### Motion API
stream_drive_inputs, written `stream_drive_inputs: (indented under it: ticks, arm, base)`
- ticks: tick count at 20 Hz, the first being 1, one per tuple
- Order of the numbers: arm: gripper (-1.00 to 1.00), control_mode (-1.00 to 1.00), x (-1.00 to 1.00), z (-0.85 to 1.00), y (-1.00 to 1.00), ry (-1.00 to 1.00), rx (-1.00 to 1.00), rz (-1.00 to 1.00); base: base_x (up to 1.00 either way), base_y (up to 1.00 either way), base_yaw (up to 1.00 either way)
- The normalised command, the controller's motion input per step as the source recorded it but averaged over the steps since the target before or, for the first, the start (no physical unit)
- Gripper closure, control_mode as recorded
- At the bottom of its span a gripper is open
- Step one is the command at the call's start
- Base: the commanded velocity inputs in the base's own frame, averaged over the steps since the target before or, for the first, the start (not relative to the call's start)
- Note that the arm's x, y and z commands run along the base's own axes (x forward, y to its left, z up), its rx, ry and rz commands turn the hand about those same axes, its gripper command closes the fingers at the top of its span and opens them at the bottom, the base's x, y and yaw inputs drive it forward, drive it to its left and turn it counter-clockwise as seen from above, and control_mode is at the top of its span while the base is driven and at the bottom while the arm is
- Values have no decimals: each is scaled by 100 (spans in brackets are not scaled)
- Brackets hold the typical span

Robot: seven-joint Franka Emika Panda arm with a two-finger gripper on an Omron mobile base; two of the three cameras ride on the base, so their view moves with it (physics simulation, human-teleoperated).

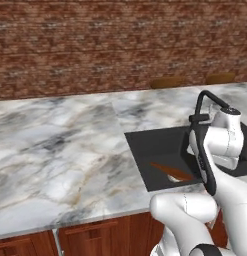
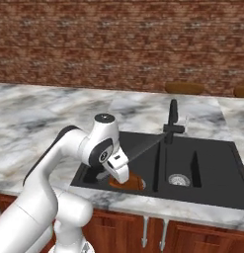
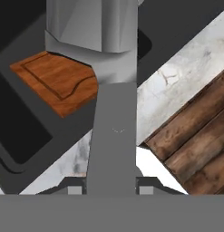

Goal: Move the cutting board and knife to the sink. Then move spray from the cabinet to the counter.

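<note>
While the gripper [image 3: 111, 186] hangs over the left bowl of the sink [image 2: 212, 190], close to its front edge, its jaws are only a little way apart and look closed on the grey knife [image 3: 114, 131]. The knife sticks out long and straight from between the tips. The cutting board [image 2: 127, 183] already lies in that left bowl, near the front left corner, just under the hand.

Things could go wrong here. The knife hangs partly over the front strip of the counter [image 1: 55, 145], so if the jaws open now, it might land on that strip, or tip off the front edge and fall to the floor. The grip looks thin too, so a quick swing could make the knife slip. If it drops flat on the board, it may bounce or slide.
</note>
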Motion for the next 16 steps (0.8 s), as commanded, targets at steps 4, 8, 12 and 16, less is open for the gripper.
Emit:
stream_drive_inputs:
  ticks: [4, 8, 12, 16]
  arm:
    - [100, 100, 0, 0, 0, 0, 0, 0]
    - [100, 100, 0, 0, 0, 0, 0, 0]
    - [100, -100, 35, 0, 0, 0, 0, 38]
    - [100, -100, 51, 0, 0, -3, 0, 31]
  base:
    - [68, 0, 25]
    - [35, 5, 31]
    - [0, 0, 0]
    - [0, 0, 0]
